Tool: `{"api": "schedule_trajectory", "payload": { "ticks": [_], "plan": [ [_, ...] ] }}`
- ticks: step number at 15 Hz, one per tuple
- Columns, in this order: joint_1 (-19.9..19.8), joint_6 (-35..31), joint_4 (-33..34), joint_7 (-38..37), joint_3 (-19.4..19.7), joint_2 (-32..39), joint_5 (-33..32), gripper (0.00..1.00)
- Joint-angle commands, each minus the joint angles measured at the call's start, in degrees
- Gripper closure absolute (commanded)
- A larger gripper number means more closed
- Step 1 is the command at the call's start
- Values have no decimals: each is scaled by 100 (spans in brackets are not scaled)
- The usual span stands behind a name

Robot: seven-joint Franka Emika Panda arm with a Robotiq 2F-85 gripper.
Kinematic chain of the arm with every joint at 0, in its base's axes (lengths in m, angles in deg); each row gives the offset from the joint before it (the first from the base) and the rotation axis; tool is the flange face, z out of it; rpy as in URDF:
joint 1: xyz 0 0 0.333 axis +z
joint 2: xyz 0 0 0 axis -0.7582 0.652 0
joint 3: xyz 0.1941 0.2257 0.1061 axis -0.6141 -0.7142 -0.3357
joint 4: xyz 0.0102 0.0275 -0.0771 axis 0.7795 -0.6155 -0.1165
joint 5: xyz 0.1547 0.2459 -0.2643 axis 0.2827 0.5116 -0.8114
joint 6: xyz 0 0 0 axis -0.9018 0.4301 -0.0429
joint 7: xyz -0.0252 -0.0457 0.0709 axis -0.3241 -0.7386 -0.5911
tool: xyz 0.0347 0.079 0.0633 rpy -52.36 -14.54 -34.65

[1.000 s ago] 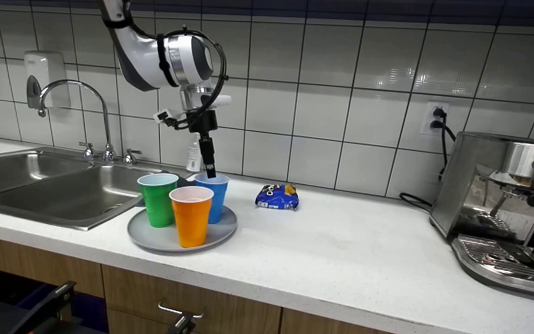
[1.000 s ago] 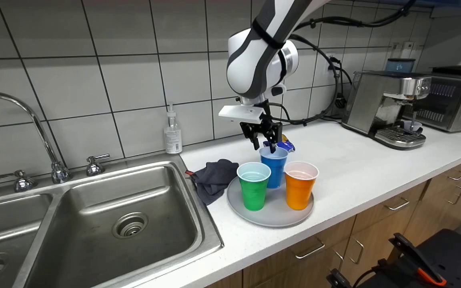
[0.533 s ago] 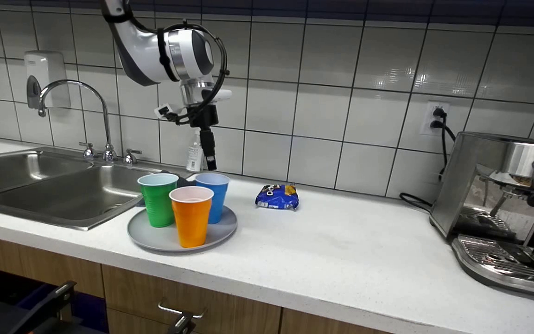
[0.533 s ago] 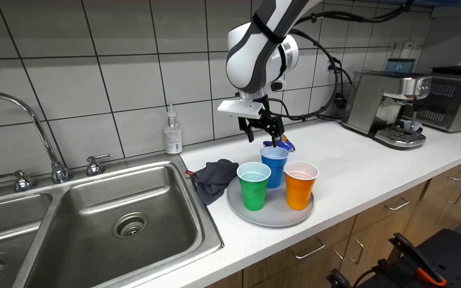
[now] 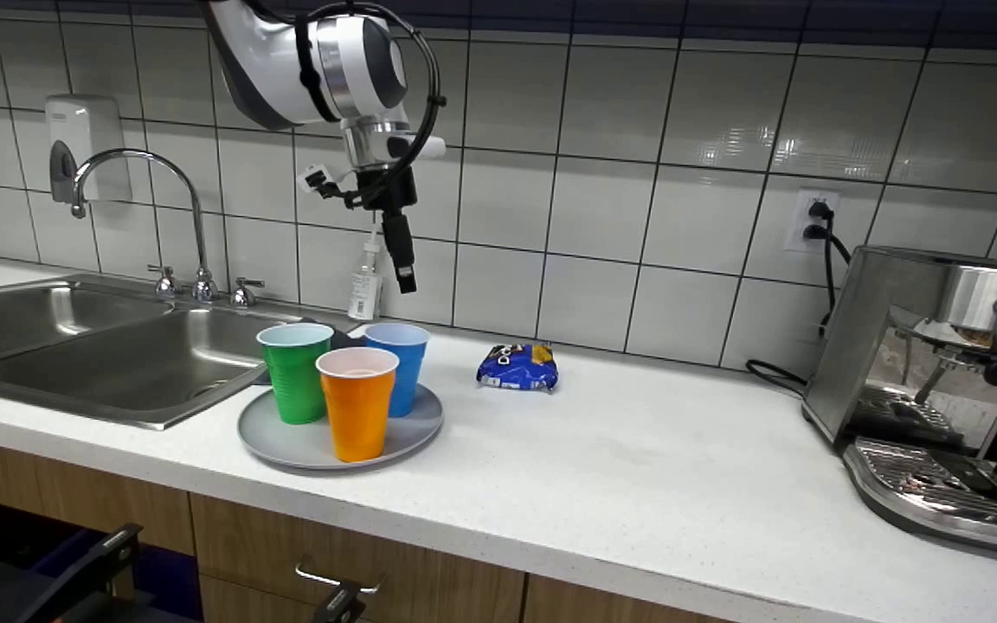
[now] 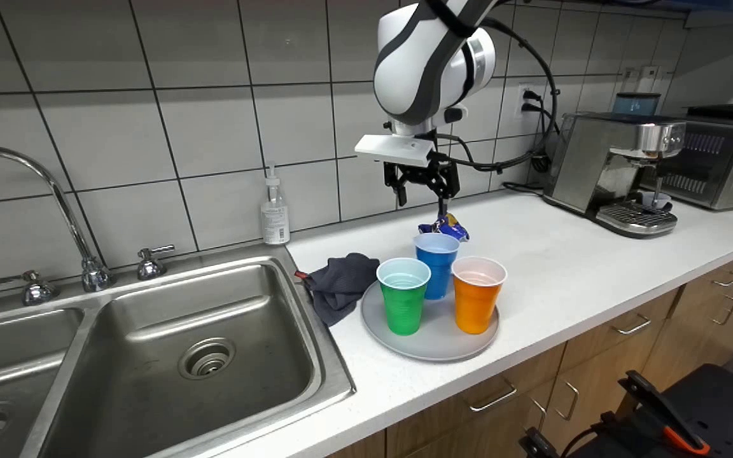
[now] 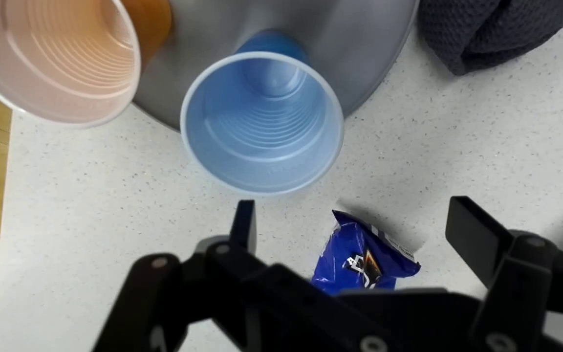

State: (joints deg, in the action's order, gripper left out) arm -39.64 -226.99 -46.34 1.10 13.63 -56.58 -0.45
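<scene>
End effector [image 7: 352,204]: spread wide | 3 upright cups [image 5: 293,381] [image 5: 410,372] [image 5: 357,415] on 1 grey plate [image 5: 291,446] | 1 blue packet [image 5: 516,370] on counter [image 5: 637,467]

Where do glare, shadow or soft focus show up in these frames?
In an exterior view, glare flecks the wall tiles; in both exterior views, bright streaks shine in the steel sink; in the wrist view, the blue packet casts a shadow on the countertop, and the pincer near the lens looks soft.
</scene>
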Motion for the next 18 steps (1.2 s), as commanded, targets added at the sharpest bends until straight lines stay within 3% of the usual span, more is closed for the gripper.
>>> {"api": "schedule_trajectory", "payload": {
  "ticks": [1,7,18],
  "plan": [
    [-272,-486,-648,554,-98,-563,-49,0],
    [-589,-790,-1232,1600,-120,-1079,239,0],
    [-928,-443,-1944,5263,-135,-2079,1842,0]
  ]
}}
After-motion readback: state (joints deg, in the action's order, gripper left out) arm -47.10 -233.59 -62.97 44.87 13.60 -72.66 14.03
